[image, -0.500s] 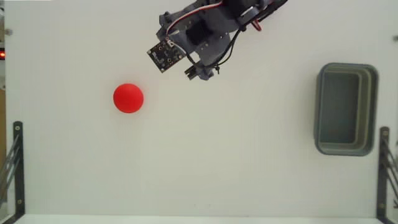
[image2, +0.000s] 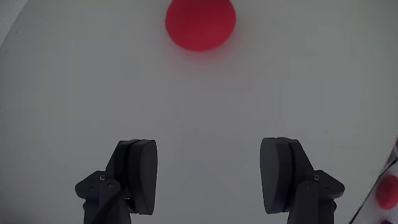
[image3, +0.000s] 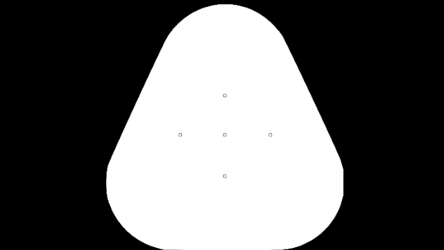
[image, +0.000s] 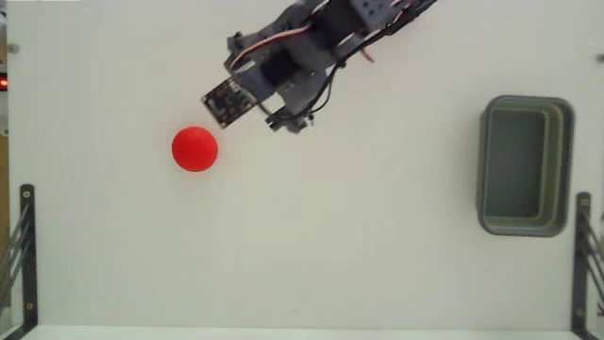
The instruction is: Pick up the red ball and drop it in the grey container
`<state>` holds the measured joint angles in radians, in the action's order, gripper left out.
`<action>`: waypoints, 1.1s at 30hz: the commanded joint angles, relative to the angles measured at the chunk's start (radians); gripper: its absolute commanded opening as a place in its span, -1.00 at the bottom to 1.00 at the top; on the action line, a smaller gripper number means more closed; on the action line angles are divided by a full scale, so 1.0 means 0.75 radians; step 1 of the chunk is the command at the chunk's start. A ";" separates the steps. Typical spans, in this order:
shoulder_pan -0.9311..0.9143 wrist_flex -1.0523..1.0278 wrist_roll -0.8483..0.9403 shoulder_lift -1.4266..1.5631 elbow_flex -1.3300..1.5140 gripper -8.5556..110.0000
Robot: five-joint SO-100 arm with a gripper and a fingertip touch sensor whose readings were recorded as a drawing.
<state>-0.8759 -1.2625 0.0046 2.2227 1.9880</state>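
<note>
The red ball (image: pixel 194 148) rests on the white table, left of centre in the fixed view. In the wrist view the red ball (image2: pixel 200 23) sits at the top edge, ahead of the fingers and apart from them. My gripper (image: pixel 269 118) hangs above the table up and to the right of the ball; in the wrist view the gripper (image2: pixel 210 149) is open, with only bare table between its dark fingers (image2: pixel 140 174). The grey container (image: pixel 525 165) stands empty at the far right of the fixed view.
Black metal brackets stand at the lower left (image: pixel 24 255) and lower right (image: pixel 583 255) corners of the white table (image: pixel 359 236). A small red blurred patch (image2: pixel 388 190) shows at the right edge of the wrist view.
The arm has swung left, bringing the gripper closer to the red ball. Ball and container have not moved.
</note>
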 commanded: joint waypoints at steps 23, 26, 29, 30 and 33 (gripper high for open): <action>-0.007 0.224 -0.006 -0.354 -0.234 1.00; -0.007 0.242 -0.006 -0.400 -0.263 1.00; -0.007 0.257 -0.006 -0.447 -0.294 1.00; -0.007 0.263 -0.006 -0.464 -0.306 1.00; -0.007 0.276 -0.006 -0.510 -0.339 1.00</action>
<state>-0.8759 -1.0707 0.0031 1.8346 1.7902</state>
